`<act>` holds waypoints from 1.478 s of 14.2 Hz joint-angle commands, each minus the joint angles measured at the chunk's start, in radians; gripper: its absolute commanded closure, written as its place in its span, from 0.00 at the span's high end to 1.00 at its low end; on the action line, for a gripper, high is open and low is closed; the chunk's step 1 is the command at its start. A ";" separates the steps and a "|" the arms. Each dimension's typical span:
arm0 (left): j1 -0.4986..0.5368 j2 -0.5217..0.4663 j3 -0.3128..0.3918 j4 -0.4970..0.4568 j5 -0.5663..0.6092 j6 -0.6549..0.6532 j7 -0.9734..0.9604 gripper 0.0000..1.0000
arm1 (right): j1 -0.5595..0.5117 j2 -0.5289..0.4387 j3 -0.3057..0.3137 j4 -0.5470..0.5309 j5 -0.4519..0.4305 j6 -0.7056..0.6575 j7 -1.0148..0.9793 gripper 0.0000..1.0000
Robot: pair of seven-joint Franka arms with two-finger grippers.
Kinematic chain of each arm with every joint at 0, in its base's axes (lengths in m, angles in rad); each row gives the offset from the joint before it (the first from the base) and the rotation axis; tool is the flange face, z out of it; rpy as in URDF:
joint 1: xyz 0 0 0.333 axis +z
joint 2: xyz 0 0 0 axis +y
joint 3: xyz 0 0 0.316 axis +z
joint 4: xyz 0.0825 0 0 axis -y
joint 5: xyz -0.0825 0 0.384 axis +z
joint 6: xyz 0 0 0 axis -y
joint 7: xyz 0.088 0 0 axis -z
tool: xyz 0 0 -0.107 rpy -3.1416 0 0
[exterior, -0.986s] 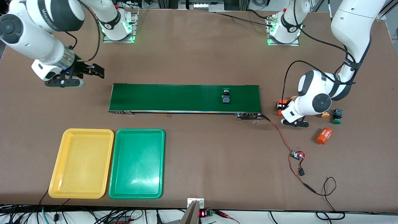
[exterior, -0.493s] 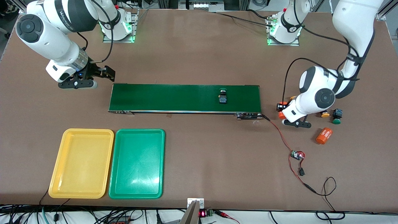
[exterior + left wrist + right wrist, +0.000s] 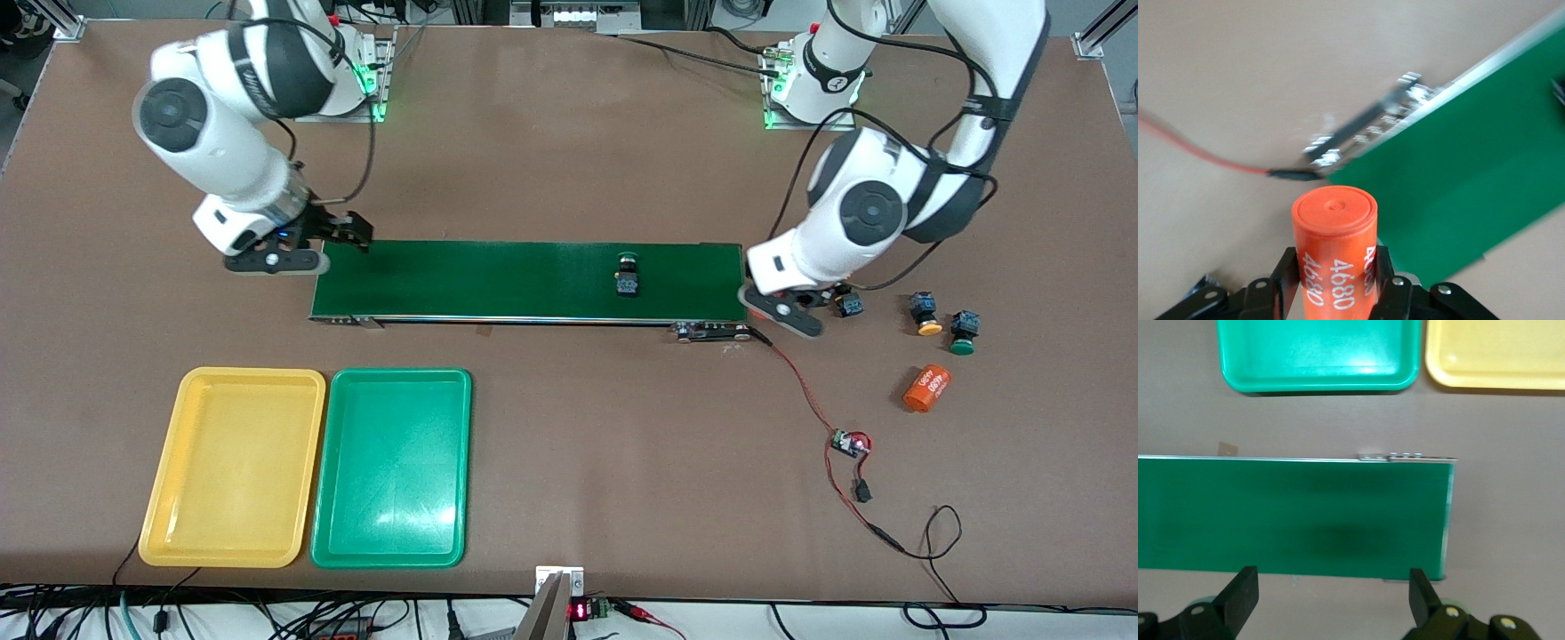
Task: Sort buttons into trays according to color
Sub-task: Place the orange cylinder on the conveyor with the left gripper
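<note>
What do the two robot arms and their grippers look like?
Both arms are glossy white with dark grey joint bands and round caps, and black cables run along them. The left gripper and right gripper are black, with two fingers each. Green lights glow at both bases.

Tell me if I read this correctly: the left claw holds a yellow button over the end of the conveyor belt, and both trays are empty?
Not quite. The left claw holds an orange cylinder with white print, not a yellow button, as the left wrist view shows. It is over the conveyor belt end, and the yellow tray and green tray are empty.

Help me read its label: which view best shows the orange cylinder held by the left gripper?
The left wrist view: the white-printed orange cylinder fills its foreground between the left gripper's fingers. The front view hides it under the arm; the right wrist view misses it.
</note>
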 commanded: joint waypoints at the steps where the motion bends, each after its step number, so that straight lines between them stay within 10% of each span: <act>1: 0.008 -0.004 -0.030 -0.011 0.018 -0.012 0.240 0.00 | 0.021 0.023 -0.004 -0.005 0.002 0.037 0.028 1.00; 15: -0.133 0.072 -0.030 -0.007 0.217 0.050 0.581 0.06 | 0.066 0.053 -0.004 -0.008 0.002 0.118 0.071 1.00; 17: -0.135 0.074 -0.028 -0.010 0.216 0.051 0.574 0.29 | 0.067 0.056 -0.004 -0.010 0.002 0.129 0.071 1.00; 18: -0.135 0.075 -0.028 -0.011 0.214 0.051 0.566 0.78 | 0.067 0.059 -0.004 -0.010 0.002 0.131 0.071 1.00; 19: -0.133 0.072 -0.028 -0.010 0.214 0.048 0.575 1.00 | 0.069 0.059 -0.004 -0.010 0.002 0.131 0.071 1.00; 21: -0.132 0.059 -0.030 -0.007 0.208 0.050 0.578 1.00 | 0.069 0.059 -0.004 -0.010 0.002 0.131 0.071 1.00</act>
